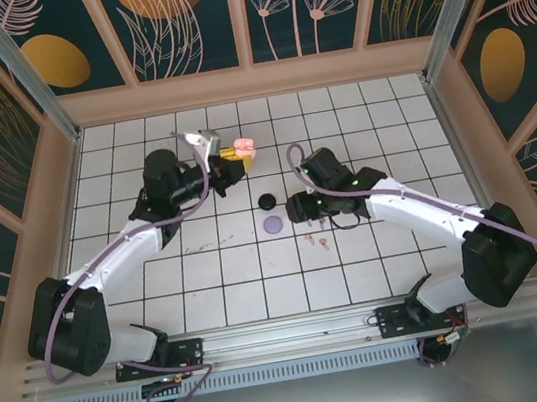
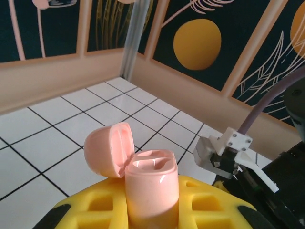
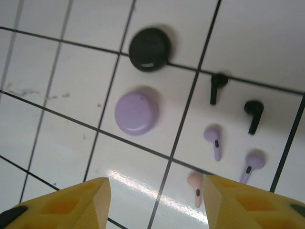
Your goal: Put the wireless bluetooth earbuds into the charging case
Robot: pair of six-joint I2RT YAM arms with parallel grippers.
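My left gripper [image 1: 230, 162] is shut on the pink charging case [image 2: 151, 188], which stands upright between the yellow fingers [image 2: 90, 210]. Its lid [image 2: 106, 149] is flipped open and both sockets are empty. My right gripper [image 3: 157, 205] hangs open above the tiles with nothing between its fingers. Below it lie two black earbuds [image 3: 218, 87], two lilac earbuds [image 3: 214, 141] and a pink earbud [image 3: 196, 187], which lies just inside the right fingertip [image 3: 248, 205]. In the top view, pink earbuds [image 1: 316, 242] lie just in front of the right gripper [image 1: 303, 214].
A shut black round case [image 3: 149, 49] and a shut lilac round case [image 3: 136, 113] lie on the tiled table [image 1: 210, 280] between the arms, left of the earbuds. Wooden walls [image 1: 251, 80] ring the table.
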